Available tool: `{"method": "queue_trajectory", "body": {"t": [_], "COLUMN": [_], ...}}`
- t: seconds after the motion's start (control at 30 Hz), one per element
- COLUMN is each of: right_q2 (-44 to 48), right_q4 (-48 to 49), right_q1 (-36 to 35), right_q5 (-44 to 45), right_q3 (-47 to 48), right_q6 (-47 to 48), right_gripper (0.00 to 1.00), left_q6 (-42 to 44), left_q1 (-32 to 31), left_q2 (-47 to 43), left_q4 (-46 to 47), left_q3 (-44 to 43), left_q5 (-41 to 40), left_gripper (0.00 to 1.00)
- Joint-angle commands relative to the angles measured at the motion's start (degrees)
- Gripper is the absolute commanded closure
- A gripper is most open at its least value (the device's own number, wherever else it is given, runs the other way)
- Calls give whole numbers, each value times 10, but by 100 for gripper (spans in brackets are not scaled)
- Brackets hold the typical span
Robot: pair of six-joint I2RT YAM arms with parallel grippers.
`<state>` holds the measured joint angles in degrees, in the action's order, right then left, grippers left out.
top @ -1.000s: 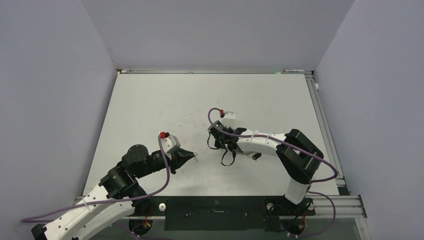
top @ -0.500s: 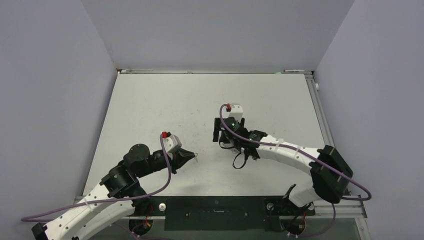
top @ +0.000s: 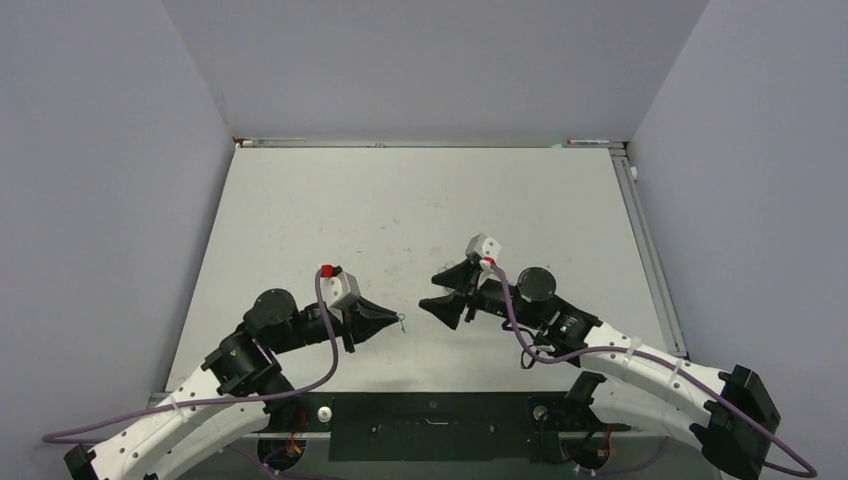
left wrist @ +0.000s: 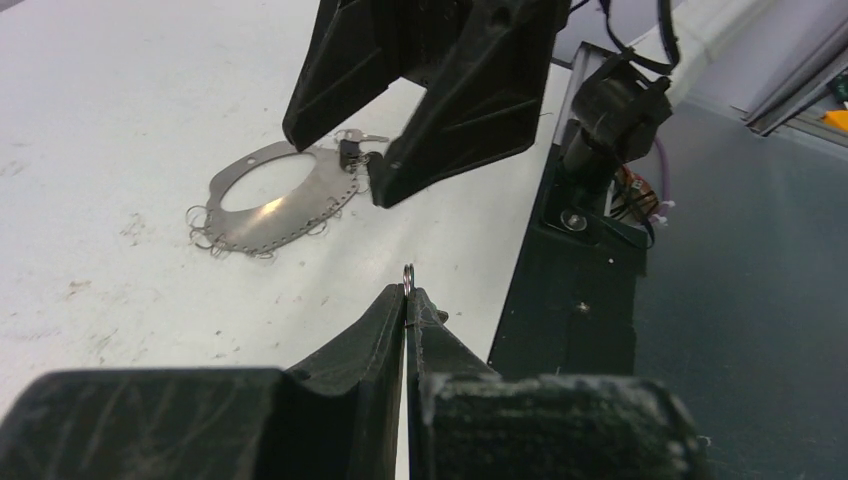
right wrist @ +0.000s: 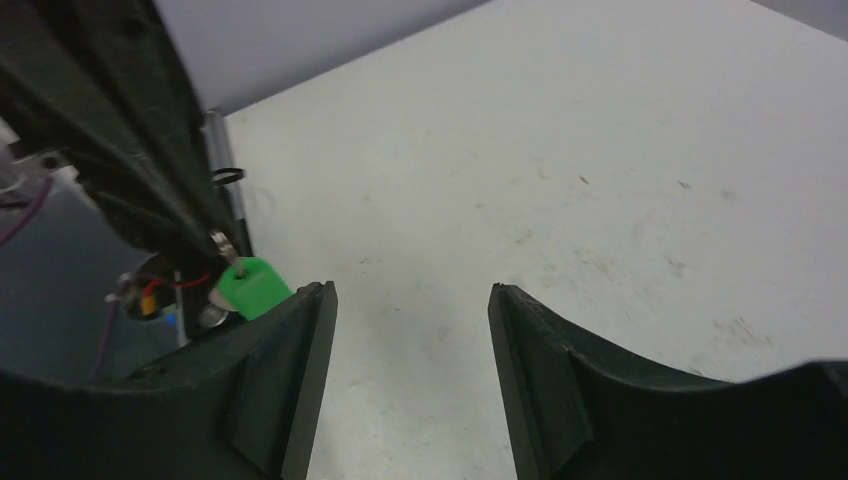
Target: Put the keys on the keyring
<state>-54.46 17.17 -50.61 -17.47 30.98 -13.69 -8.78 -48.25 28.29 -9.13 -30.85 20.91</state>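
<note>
Two hands face each other tip to tip near the front middle of the surface (top: 300,200), with a small gap between them. The left hand (left wrist: 408,298) is clamped fully shut on the green key (right wrist: 250,286). It grips the key up at its small ring (left wrist: 408,268), which pokes out just past the tips. From the right wrist cam you can see the green head hanging right below those tips. The right hand (right wrist: 410,292) is spread wide with nothing held, and its own cam shows only bare surface in the gap between its fingers. From the left wrist cam it's pointed nearly level, its tips showing in front of one end of the keyring (left wrist: 275,195), which lies flat on the surface. The keyring looks like a thin silver oval with a big hole in the middle and a bunch of tiny wire loops along its edge. A dark-headed key (left wrist: 350,155) sits at that end of the keyring, well below the right hand's two fingers, with a bit of silver blade sticking out beside it. The fingers don't touch the key or the keyring. The green key is apart from the keyring, with a strip of bare surface between them. In the top cam the right hand hides the keyring, and the green key is just a speck at the left hand's tip.
</note>
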Motion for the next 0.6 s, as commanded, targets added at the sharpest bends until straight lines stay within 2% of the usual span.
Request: {"method": "queue_trajectory", "body": {"t": [0.0, 0.23, 0.43, 0.57], "right_q2": [16, 6, -9, -27], "right_q4": [147, 182, 175, 173], "right_q1": [-1, -8, -14, -23], "right_q5": [-235, -313, -332, -327], "right_q3": [-17, -3, 9, 18], "right_q6": [-1, -20, -14, -5], "right_gripper": [44, 52, 53, 58], "left_q6": [-24, -39, -44, -46], "left_q1": [3, 4, 4, 5], "left_q2": [-3, -6, -15, -13], "left_q4": [74, 82, 109, 110], "left_q3": [4, 9, 14, 14], "left_q5": [68, 89, 91, 96], "left_gripper": [100, 100, 100, 100]}}
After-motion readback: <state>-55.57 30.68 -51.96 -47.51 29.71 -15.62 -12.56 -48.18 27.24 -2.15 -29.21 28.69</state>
